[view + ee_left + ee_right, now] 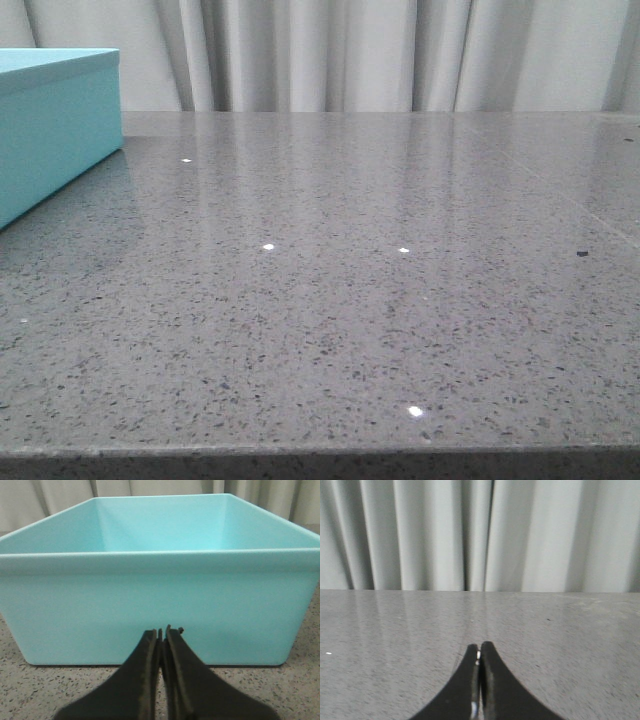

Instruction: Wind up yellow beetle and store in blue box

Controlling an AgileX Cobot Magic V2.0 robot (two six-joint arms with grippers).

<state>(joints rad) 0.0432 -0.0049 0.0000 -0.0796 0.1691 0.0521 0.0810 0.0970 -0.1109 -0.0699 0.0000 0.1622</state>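
Observation:
The blue box (50, 125) stands at the far left of the grey table in the front view, cut off by the frame. In the left wrist view the blue box (160, 600) fills the picture, open at the top, and what shows of its inside is empty. My left gripper (162, 631) is shut and empty, low over the table just in front of the box's near wall. My right gripper (479, 647) is shut and empty above bare table, facing the curtain. The yellow beetle is out of view. Neither arm shows in the front view.
The speckled grey table (350, 300) runs back to a pale pleated curtain (380, 55). Its front edge lies along the bottom of the front view. A small dark speck (582, 254) lies at the right.

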